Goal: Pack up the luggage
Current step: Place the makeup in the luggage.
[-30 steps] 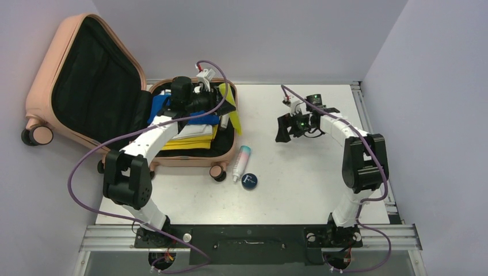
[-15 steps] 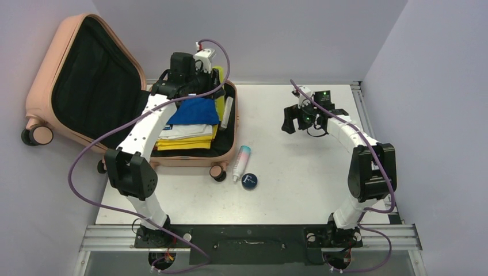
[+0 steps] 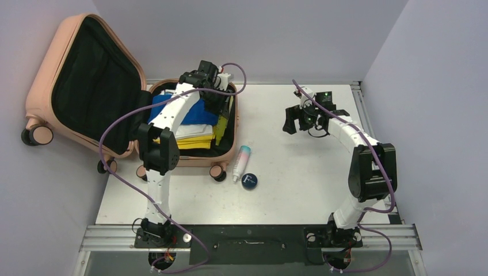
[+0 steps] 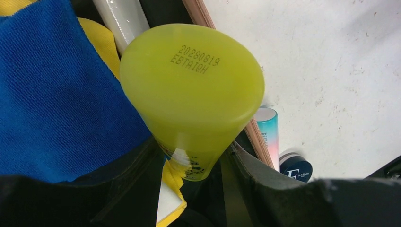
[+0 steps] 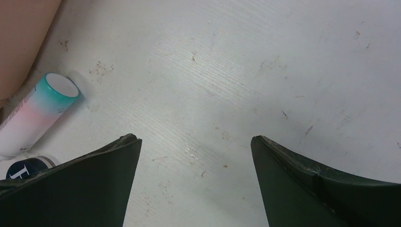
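Two-arm packing scene, seen from above and from both wrists.

**Luggage.** The luggage lies open at the rear left of the table. Its lower shell rests flat on the table. Its lid stands raised to the left, beyond the table edge, with the black lining facing the arms. The lower shell holds a stack of folded cloths: a blue cloth on top, a white cloth under it and a yellow cloth at the bottom. A white tube lies along the right wall of the shell.

**Left arm.** The left claw reaches into the right side of the lower shell. It is part-closed, with one finger on each side of a yellow-green bottle, gripping it. The bottle's flat end, which carries a printed code, faces the left wrist camera. The bottle sits between the cloth stack and the right wall, just beside the white tube. Whether it touches the lining cannot be told.

**Right arm.** The right claw hangs over bare table at the rear right, well apart from the luggage. Its jaws are spread wide and hold nothing.

**Loose items.** A teal-and-pink tube lies on the table just beside the front right wheel of the luggage. A dark blue jar stands touching or almost touching the tube's near end.
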You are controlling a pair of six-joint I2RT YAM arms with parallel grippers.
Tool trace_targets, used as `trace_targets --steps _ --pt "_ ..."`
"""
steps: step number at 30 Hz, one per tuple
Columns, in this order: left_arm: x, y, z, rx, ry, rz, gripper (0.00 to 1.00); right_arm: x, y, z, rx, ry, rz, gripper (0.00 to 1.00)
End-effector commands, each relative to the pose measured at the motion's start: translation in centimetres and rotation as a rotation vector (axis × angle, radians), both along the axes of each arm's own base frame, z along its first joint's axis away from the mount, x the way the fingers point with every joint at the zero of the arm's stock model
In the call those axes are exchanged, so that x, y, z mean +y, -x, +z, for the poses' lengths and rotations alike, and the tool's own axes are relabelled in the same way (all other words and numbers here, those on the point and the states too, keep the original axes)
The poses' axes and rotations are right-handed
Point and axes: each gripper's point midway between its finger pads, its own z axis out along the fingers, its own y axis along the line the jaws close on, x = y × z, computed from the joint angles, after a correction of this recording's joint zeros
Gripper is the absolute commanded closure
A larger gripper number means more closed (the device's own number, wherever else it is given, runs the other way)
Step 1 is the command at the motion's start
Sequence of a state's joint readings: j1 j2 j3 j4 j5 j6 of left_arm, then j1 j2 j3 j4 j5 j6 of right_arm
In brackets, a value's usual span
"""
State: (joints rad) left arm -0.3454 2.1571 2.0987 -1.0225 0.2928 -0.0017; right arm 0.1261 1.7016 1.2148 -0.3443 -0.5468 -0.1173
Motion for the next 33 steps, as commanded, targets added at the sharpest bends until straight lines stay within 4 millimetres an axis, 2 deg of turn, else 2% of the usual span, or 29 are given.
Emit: trace_targets --steps 1,3,9,20,24,33 --pt "-1.4 -1.1 4.1 -0.075 0.085 -0.038 1.0 -0.1 -0.6 1.3 -0.048 -0.026 -0.011 0.1" --pt "-1.7 -1.3 3.4 -0.051 0.096 -0.021 1.0 -0.2 -0.6 1.3 -0.046 -0.029 -0.012 0.1" --pt "-1.6 -1.6 -0.2 0.03 0.07 0.003 1.0 -0.3 -0.6 1.4 -0.049 -0.038 -0.014 0.1" --pt "-0.6 -4.0 -2.9 0.009 -0.007 0.065 0.99 -0.4 -0.6 1.1 -0.035 -0.056 -0.016 0.1" --pt "-0.3 -5.0 -3.3 -0.011 -0.03 0.082 0.97 -0.4 -0.6 1.1 -0.034 -0.06 -0.017 0.1" --pt "0.4 -6.8 -3.0 -0.078 -0.055 0.127 0.84 -0.5 -0.5 0.9 -0.025 -0.07 -0.018 0.1"
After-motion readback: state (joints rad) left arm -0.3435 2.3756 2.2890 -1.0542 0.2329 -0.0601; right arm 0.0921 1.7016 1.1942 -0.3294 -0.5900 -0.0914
